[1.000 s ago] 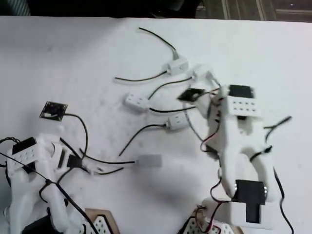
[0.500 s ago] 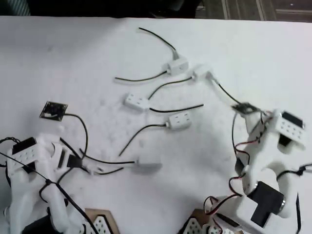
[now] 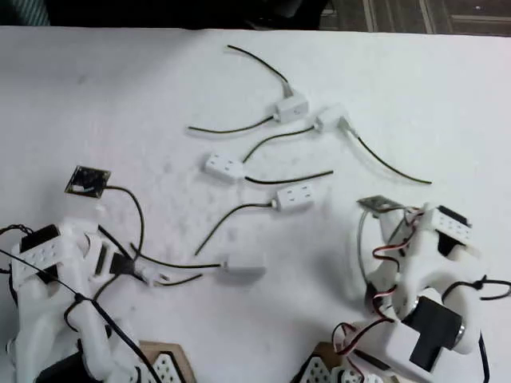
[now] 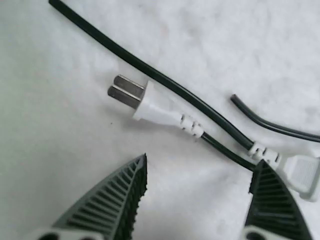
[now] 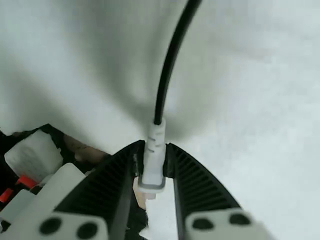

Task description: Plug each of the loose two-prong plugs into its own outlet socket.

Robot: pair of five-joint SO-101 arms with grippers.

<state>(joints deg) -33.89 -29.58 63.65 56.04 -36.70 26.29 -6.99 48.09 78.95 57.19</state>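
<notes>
A loose white two-prong plug (image 4: 150, 106) on a black cord lies flat on the white table (image 3: 120, 96), just beyond my open left gripper (image 4: 200, 167). From above, that plug (image 3: 158, 278) rests beside the left gripper (image 3: 128, 267) at the near left. My right gripper (image 5: 152, 150) is shut on a second white plug (image 5: 152, 162), whose black cord (image 5: 170, 65) leads away from the fingers. The right arm (image 3: 435, 235) is at the near right. Several white outlet sockets lie mid-table, among them one (image 3: 224, 166), another (image 3: 294, 196) and a third (image 3: 242, 266).
Two more white pieces (image 3: 291, 106) (image 3: 329, 120) with black cords lie toward the far side. A thin cord (image 3: 391, 163) trails from there to the right arm. A white connector body (image 4: 300, 172) sits by one left finger. Wrist-camera boards (image 3: 88, 181) (image 3: 379, 205) lie near each arm.
The right arm has drawn back from the sockets in the middle to the near right, and the thin cord now stretches out toward it. The left arm has not moved.
</notes>
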